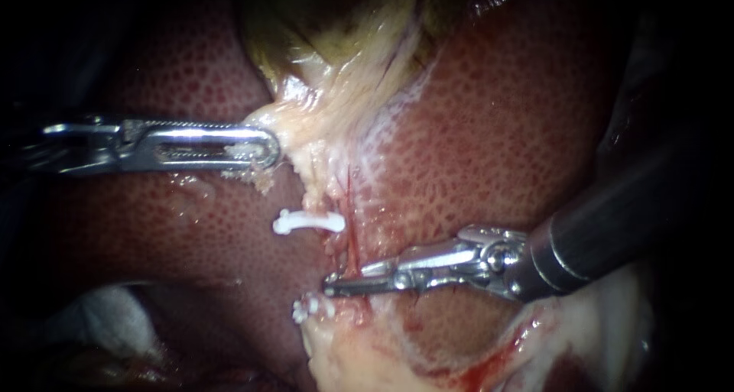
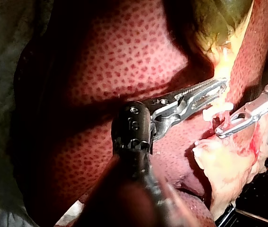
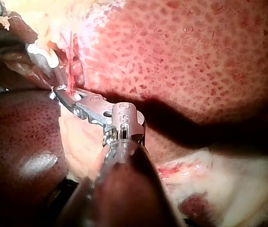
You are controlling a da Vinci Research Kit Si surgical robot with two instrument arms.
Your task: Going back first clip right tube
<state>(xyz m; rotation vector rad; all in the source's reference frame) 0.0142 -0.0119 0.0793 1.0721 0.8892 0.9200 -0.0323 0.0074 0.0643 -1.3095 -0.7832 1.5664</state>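
Note:
A white clip [image 1: 308, 222] sits across a pale tube below the gallbladder [image 1: 344, 48]. A second white clip [image 1: 312, 309] lies lower, at the edge of the pale tissue. A thin red tube [image 1: 354, 243] runs down between them. My right instrument [image 1: 340, 283] comes in from the right, its slim jaws around the red tube, the tip just above the lower clip. My left instrument [image 1: 269, 147] is shut on the pale tissue at the gallbladder's lower end and holds it to the left. The left wrist view shows both instruments [image 2: 217, 87] [image 2: 221, 131].
Speckled red liver [image 1: 520, 132] surrounds the field on both sides. Pale fatty tissue with blood streaks [image 1: 459, 361] lies under the right instrument's shaft. White gauze [image 1: 107, 308] shows at the lower left.

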